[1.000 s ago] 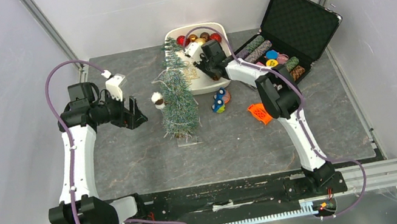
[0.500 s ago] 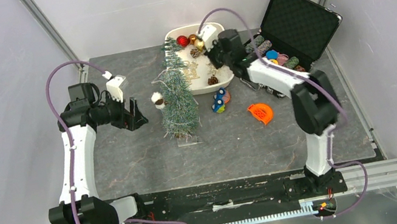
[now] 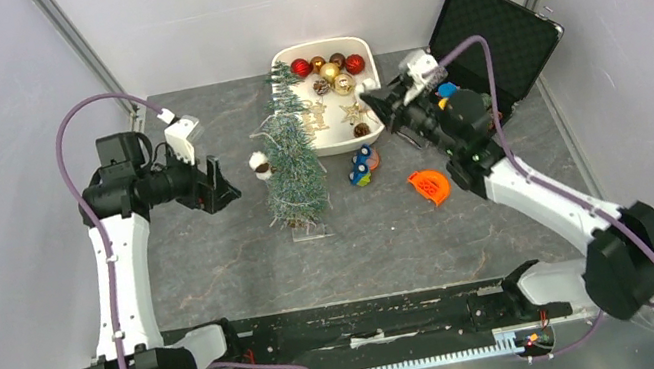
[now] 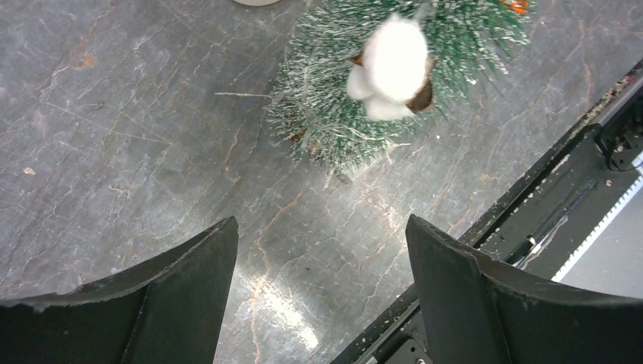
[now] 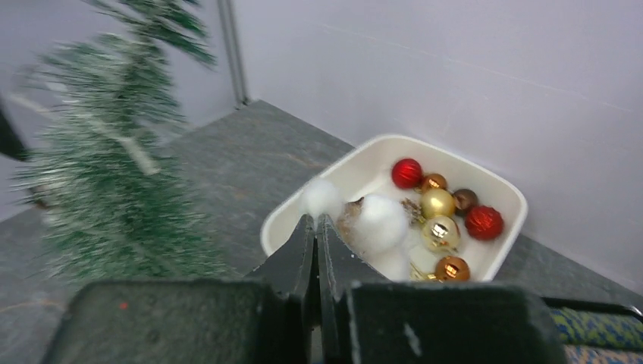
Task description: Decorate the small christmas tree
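Note:
The small christmas tree [image 3: 292, 165] stands upright mid-table, frosted green, with a white cotton ball [image 3: 259, 163] hanging on its left side. My left gripper [image 3: 220, 185] hovers just left of the tree, open and holding nothing; in the left wrist view the tree [image 4: 334, 114] and its cotton ball [image 4: 390, 57] lie beyond the gripper [image 4: 322, 250]. My right gripper [image 3: 368, 96] is raised over the right edge of the white tray [image 3: 318, 43]. In the right wrist view this gripper [image 5: 316, 220] is shut on a white cotton ornament [image 5: 379, 224] with a brown husk.
The tray [image 5: 504, 199] holds red [image 5: 407, 173] and gold baubles [image 5: 438, 203] and small wooden shapes. An open black case [image 3: 491, 34] with striped chips sits at the back right. An orange piece [image 3: 429, 187] and small blue figures [image 3: 362, 166] lie right of the tree.
My right gripper closed in the tray and lifted back to the right with the cotton ornament, its arm swinging out to the right. The left arm barely shifted.

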`<state>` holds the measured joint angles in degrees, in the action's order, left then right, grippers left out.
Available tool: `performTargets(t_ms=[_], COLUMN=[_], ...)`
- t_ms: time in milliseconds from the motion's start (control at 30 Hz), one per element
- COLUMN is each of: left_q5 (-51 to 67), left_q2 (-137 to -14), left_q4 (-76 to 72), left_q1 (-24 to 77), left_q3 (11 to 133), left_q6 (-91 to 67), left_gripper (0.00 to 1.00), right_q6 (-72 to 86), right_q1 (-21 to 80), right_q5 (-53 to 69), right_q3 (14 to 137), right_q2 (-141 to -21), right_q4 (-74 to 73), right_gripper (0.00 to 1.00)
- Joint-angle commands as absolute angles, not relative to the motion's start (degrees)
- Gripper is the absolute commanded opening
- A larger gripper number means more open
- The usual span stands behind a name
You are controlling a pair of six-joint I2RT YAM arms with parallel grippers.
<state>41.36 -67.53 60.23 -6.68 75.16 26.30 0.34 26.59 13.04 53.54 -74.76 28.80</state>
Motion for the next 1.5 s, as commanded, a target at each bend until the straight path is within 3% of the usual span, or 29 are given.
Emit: performTargets(t_ms=[0, 200, 500, 667, 1233, 1467], left_q5=[45.3, 46.6, 46.7, 47.0, 52.2, 54.7], left_q2=[-65.3, -65.5, -65.3, -65.9, -66.6, -66.1], left_q4=[62.0, 62.2, 63.1, 63.1, 66.7, 67.6], left_q1=[-6.9, -6.8, -6.9, -6.9, -6.2, 1.6], left_q3=[77.7, 78.0, 79.6, 79.7, 84.3, 89.8], left_q6=[28.7, 28.1, 28.4, 28.3, 27.8, 24.0], left_gripper=[0.87, 0.87, 0.87, 0.87, 0.83, 0.8], right_q6=[3.2, -5.5, -28.4, -33.7, -46.6, -48.3], right_q1=[29.5, 37.0, 44.6, 45.9, 46.3, 46.3], right_q5=[20.6, 33.9, 41.9, 46.7, 44.7, 44.1], right_q3=[44.8, 39.5, 47.5, 53.6, 61.2, 61.7], right_q2=[-64.4, -60.9, -71.3, -77.7, -86.7, -87.2], right_q4=[47.9, 59.7, 59.7, 59.7, 49.7, 47.6], right_gripper=[0.0, 0.0, 0.0, 0.0, 0.0, 0.0])
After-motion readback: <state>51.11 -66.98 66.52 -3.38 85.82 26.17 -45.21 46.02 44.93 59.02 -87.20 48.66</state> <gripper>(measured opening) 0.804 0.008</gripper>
